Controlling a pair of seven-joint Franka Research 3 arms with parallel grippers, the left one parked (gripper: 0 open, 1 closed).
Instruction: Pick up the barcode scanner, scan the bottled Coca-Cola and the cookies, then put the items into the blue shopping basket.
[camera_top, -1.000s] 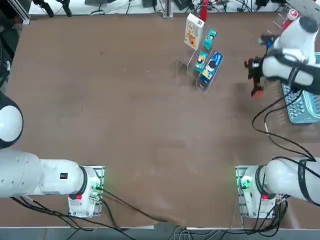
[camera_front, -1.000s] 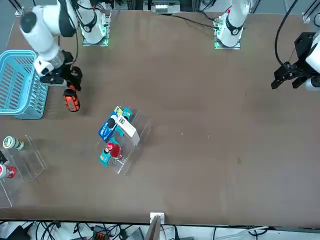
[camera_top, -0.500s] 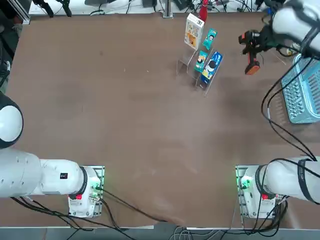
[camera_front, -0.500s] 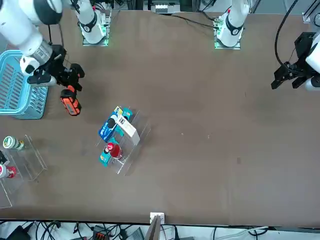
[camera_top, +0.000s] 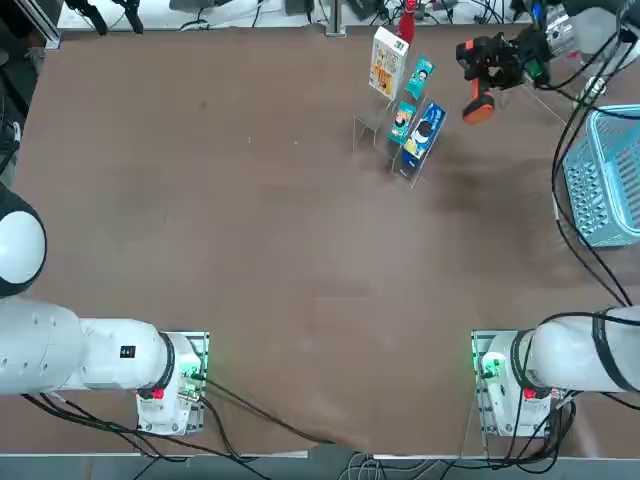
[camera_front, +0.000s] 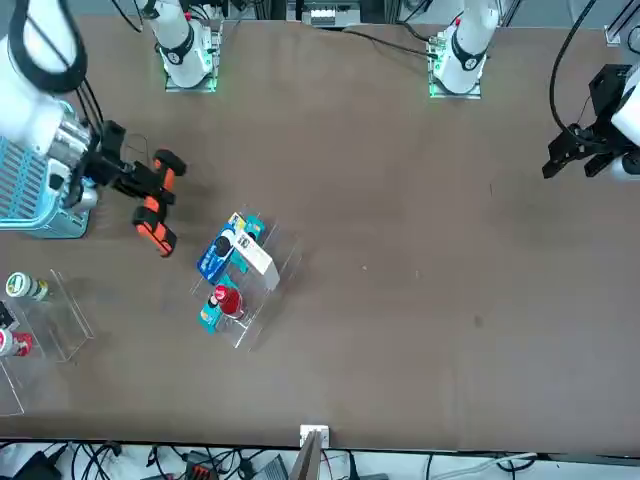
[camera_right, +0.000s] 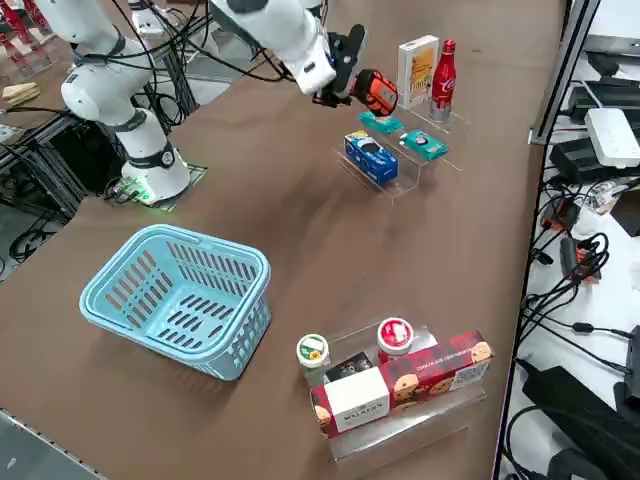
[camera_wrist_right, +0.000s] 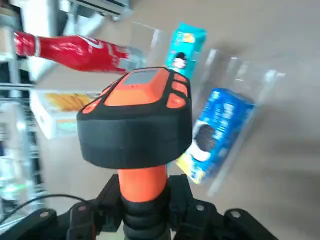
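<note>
Mostly hidden: right gripper (camera_wrist_right: 145, 212) fingers (behind the barcode scanner (camera_wrist_right: 137, 117)).

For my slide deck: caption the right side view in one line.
Right gripper holds the barcode scanner aimed toward the cookies and bottled Coca-Cola; blue shopping basket waits empty.

A black pistol-shaped barcode scanner (camera_wrist_right: 135, 117) with bright orange trim is noted. A slim red bottle (camera_wrist_right: 75, 51) carries white lettering. A flat white cookie box (camera_right: 416, 70) bears orange-yellow print. A blue pack (camera_wrist_right: 220, 131) shows a dark cookie picture; small teal packs (camera_right: 424, 146) are seen. A light-blue slotted plastic basket (camera_right: 175, 300) is recorded on a brown worktop (camera_top: 250, 250).
</note>
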